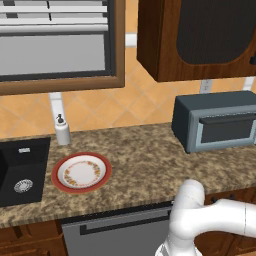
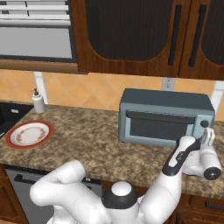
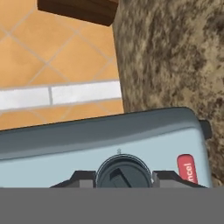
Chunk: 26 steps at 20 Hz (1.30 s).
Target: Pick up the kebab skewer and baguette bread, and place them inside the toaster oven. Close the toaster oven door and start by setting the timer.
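Observation:
The grey-blue toaster oven stands on the granite counter with its door closed, the dark glass showing nothing of the inside. The kebab skewer and the baguette bread are hidden. My gripper is at the oven's right end, against the control panel. In the hand view the two fingertips sit tight on either side of the round dark timer knob, so the gripper is shut on it. A red button lies just beside the knob.
A red-rimmed plate lies bare on the counter left of the oven, next to the black sink and a white soap dispenser. Dark wooden cabinets hang above the oven. A dishwasher front is below the counter.

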Motion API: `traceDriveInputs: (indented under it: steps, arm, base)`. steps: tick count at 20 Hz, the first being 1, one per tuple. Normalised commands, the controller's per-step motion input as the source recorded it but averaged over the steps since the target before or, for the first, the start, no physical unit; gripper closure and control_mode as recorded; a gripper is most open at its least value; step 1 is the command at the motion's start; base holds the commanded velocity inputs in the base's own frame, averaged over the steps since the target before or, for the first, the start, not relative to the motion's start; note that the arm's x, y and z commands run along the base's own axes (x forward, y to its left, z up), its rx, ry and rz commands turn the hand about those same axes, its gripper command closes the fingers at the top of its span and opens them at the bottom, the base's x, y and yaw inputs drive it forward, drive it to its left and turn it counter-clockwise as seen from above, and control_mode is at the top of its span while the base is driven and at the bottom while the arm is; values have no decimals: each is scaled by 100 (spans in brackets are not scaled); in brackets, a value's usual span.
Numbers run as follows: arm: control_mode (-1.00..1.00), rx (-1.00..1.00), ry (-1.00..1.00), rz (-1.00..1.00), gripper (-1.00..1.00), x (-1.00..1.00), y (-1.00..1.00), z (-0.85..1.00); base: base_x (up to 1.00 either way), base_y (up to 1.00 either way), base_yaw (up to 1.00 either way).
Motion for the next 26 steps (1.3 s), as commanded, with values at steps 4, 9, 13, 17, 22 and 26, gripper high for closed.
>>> traceDriveInputs:
  steps: [4, 9, 13, 17, 22, 26]
  arm:
    - [-100, 17, 0, 0, 100, 0, 0, 25]
    - [-100, 17, 0, 0, 100, 0, 0, 24]
    - [-100, 19, 0, 0, 100, 0, 0, 27]
    - [-100, 21, 0, 0, 100, 1, 0, 30]
    - [-100, 22, 0, 0, 100, 0, 0, 34]
    - [-100, 22, 0, 0, 100, 3, 0, 31]
  base:
    - [0, 0, 0]
    - [0, 0, 0]
    - [0, 0, 0]
    - [0, 0, 0]
    - [0, 0, 0]
    - [0, 0, 0]
